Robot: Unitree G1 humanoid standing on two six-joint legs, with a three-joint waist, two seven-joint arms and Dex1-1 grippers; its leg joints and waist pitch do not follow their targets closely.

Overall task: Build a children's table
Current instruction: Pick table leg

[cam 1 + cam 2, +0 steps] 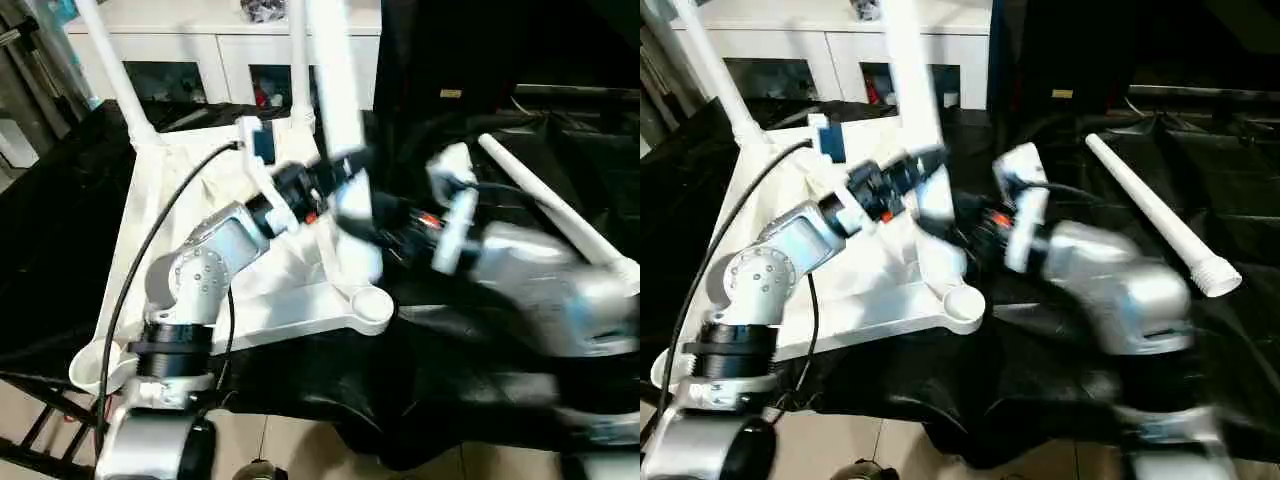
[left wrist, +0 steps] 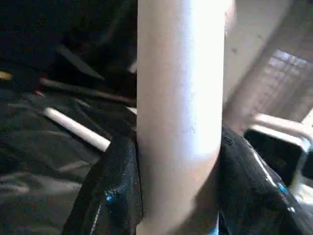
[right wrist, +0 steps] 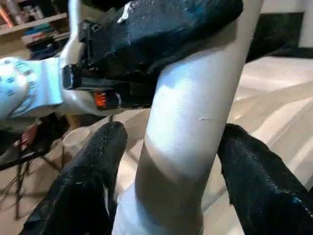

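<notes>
One leg (image 2: 181,98) stands near-upright, gripped by the left tool (image 1: 340,168). The right tool (image 3: 173,137) straddles it lower down, fingers apart. The leg's foot is just beside the empty near-right socket (image 1: 372,300).

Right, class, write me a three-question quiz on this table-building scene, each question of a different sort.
1. True or false: the left gripper is shut on a white leg.
2. The spare leg lies on: A) the upturned tabletop, B) the black cloth, C) the floor.
3. In one word, is the near-right corner socket of the tabletop filled or empty?

Key: 1 true; 2 B; 3 empty.
</notes>
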